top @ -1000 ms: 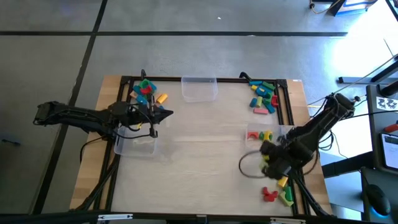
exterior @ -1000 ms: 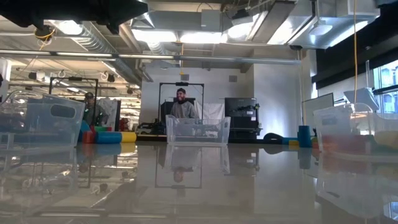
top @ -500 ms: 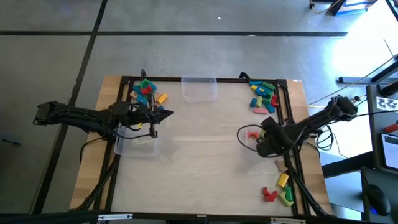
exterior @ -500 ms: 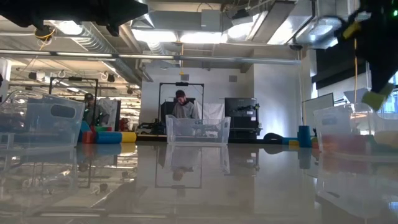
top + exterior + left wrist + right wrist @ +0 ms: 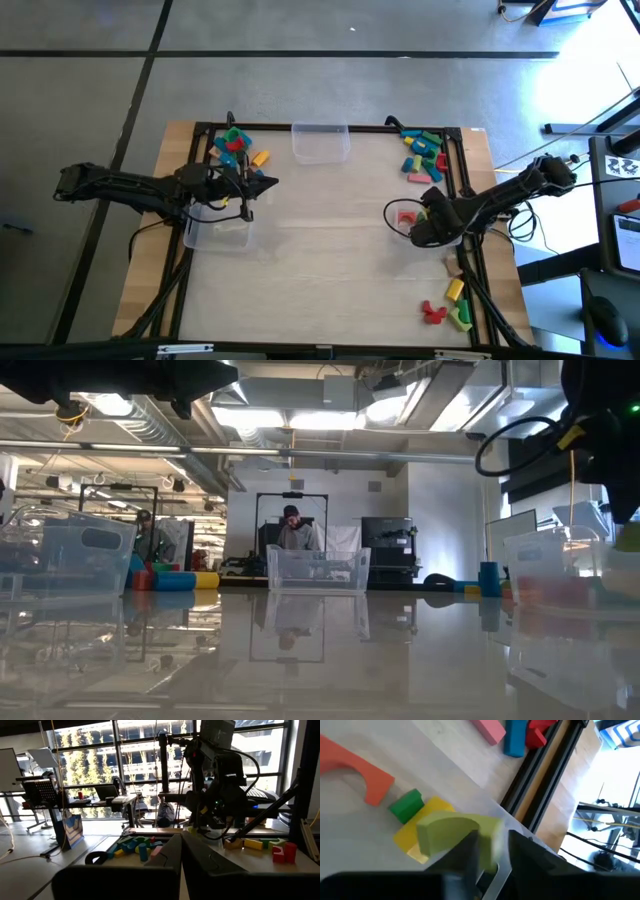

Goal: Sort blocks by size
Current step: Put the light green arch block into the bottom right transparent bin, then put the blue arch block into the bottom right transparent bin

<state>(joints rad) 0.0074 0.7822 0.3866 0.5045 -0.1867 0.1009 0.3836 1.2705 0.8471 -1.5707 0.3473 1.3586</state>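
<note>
Since a second ago my right arm has swung up from the near right corner, and the right gripper (image 5: pixel 425 222) now hangs over the clear bin (image 5: pixel 392 225) on the right side of the table (image 5: pixel 320 270); my left arm has not shifted at all. From the right wrist I see a light green block (image 5: pixel 457 836) between the two dark fingers (image 5: pixel 470 855), right over the bin, but I cannot tell whether the fingers are clamped on it or letting it go. Under it in the bin lie a yellow block (image 5: pixel 417 836), a small dark green block (image 5: pixel 406 805) and an orange arched block (image 5: pixel 357 770), the green one touching the yellow. Beyond the bin wall, a pink block (image 5: pixel 487 729), a blue one (image 5: pixel 515 739) and a red one (image 5: pixel 537 732) lie on the table by the black rail. Overhead, more blocks sit in a far right pile (image 5: pixel 422 155), a far left pile (image 5: pixel 236 146) and a few at the near right corner (image 5: pixel 447 305). My left gripper (image 5: pixel 262 183) waits clenched and empty above the left bin (image 5: pixel 215 232). A third bin (image 5: pixel 320 142) stands at the far middle edge.
</note>
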